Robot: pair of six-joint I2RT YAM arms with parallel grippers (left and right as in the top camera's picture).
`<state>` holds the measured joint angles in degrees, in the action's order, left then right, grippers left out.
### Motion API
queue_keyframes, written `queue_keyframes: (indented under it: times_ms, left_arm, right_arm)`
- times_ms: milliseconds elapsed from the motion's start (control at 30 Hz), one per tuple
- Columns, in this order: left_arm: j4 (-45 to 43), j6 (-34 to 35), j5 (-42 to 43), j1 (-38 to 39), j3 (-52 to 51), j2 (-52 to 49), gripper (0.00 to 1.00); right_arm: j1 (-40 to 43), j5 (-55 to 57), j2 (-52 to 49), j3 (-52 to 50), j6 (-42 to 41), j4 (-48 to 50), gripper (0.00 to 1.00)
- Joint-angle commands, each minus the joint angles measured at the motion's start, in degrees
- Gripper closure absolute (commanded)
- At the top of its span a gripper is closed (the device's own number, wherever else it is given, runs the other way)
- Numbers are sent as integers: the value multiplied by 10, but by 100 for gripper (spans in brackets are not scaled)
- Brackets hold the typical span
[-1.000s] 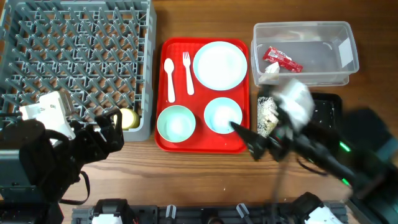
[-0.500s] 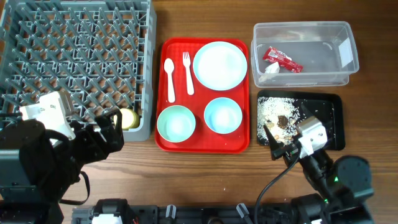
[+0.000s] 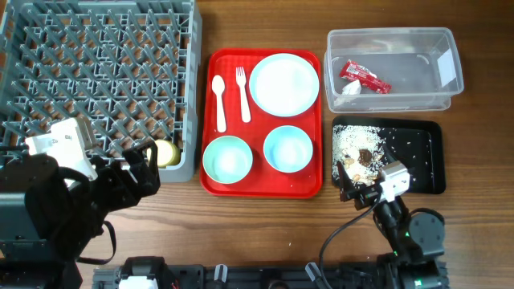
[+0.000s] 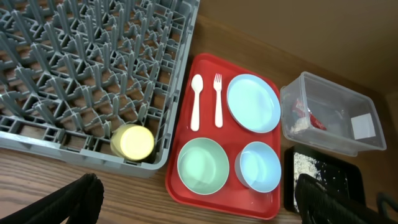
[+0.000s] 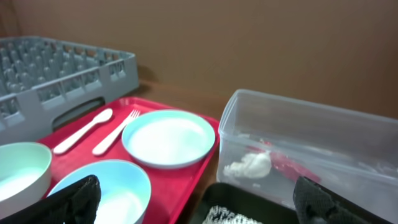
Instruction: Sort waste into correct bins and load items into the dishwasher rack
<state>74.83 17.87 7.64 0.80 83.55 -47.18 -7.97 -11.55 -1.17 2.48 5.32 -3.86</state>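
My left gripper (image 3: 143, 166) and right gripper (image 3: 351, 186) both hang with black fingers spread wide, holding nothing. The glossy red wrapper (image 3: 364, 77) and crumpled white scrap (image 3: 350, 89) lie in the clear rounded tub (image 3: 450, 48), and whitish grains (image 3: 349, 143) speckle the shallow black tray (image 3: 430, 160). The smooth round plate (image 3: 284, 83), green bowl (image 3: 227, 158), blue bowl (image 3: 287, 149), plastic spoon (image 3: 218, 103) and fork (image 3: 242, 94) sit on the flat red tray (image 3: 261, 186); the yellow cup (image 3: 165, 152) stands in the pegged grey rack (image 3: 96, 72).

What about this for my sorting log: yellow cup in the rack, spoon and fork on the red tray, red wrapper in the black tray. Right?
No: the red wrapper lies in the clear tub, not the black tray, as the overhead view shows. The cup, spoon and fork are as said.
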Motion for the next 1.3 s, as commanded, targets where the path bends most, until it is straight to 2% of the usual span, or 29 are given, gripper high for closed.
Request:
queue_keyframes:
  times_ms: [0,633,667,700,733,833,933,1100,1200,1267]
  left_arm:
    - [-2,-9,9,1,6,2,0]
    - [-2,-6,12,1,6,2,0]
    - [-2,12,33,1,6,2,0]
    - [9,54,100,1,6,2,0]
    - [21,55,120,1,6,2,0]
    - [-29,58,132,1,-6,-7,0]
    - [-28,59,131,4,-20,-47,0]
    - [-3,34,113,77,-20,-161,1]
    - [-4,40,27,166,-20,-238,1]
    - [-7,70,-35,221,-20,-285,6]
  right_arm:
    - [3,-9,10,-22,-10,51,0]
    - [3,-9,9,-22,-10,50,0]
    - [3,-9,9,-22,-10,49,0]
    - [3,-9,9,-22,-10,50,0]
    - [3,-9,9,-22,-10,50,0]
    - [3,-9,9,-22,-10,49,0]
    - [3,-9,9,-22,-10,50,0]
    - [3,-9,9,-22,-10,50,0]
    - [3,-9,9,-22,-10,49,0]
    - [3,-9,9,-22,-10,49,0]
